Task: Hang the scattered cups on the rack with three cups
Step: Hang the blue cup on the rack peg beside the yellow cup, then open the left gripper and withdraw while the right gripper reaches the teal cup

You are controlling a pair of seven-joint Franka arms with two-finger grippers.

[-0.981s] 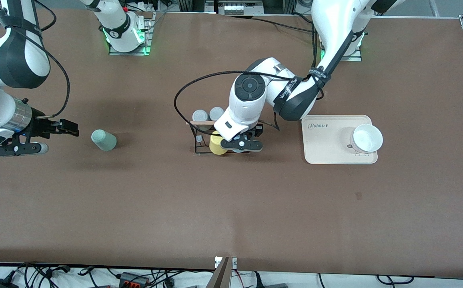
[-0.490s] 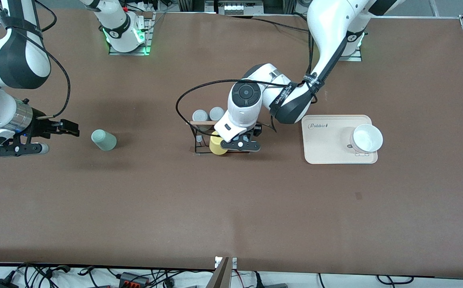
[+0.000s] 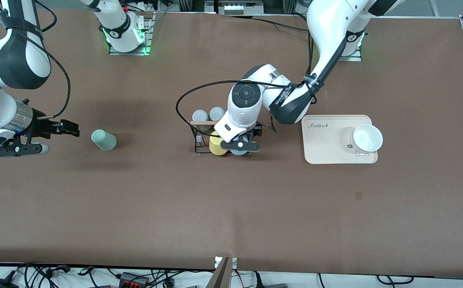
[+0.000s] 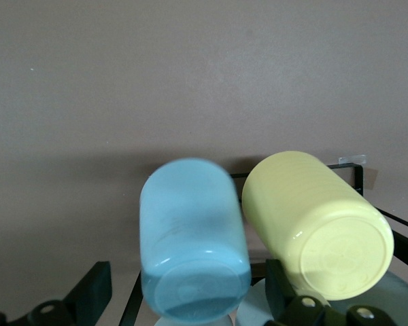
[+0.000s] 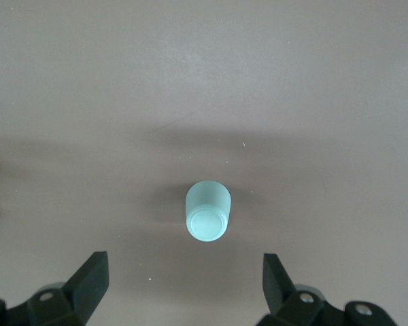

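The light blue cup [image 3: 238,152] sits bottom-up on the black wire rack [image 3: 195,141], beside the yellow cup [image 3: 215,145]. My left gripper [image 3: 241,146] is over it and open. In the left wrist view the blue cup [image 4: 194,234] stands between the spread fingers [image 4: 92,292] with a gap on each side, next to the yellow cup [image 4: 316,221]. The sage green cup [image 3: 103,140] is on the table toward the right arm's end. My right gripper [image 3: 71,129] is open beside it, apart from it. In the right wrist view this cup [image 5: 208,211] is ahead of the gripper [image 5: 183,265].
Two grey cups [image 3: 208,115] hang on the rack by its wooden rod [image 3: 201,122]. A beige tray [image 3: 327,154] with a white bowl [image 3: 366,138] lies toward the left arm's end. A black cable loops above the rack.
My left hand has shifted slightly toward the rack, and the blue cup now shows more from under it. The right arm and the green cup have not moved.
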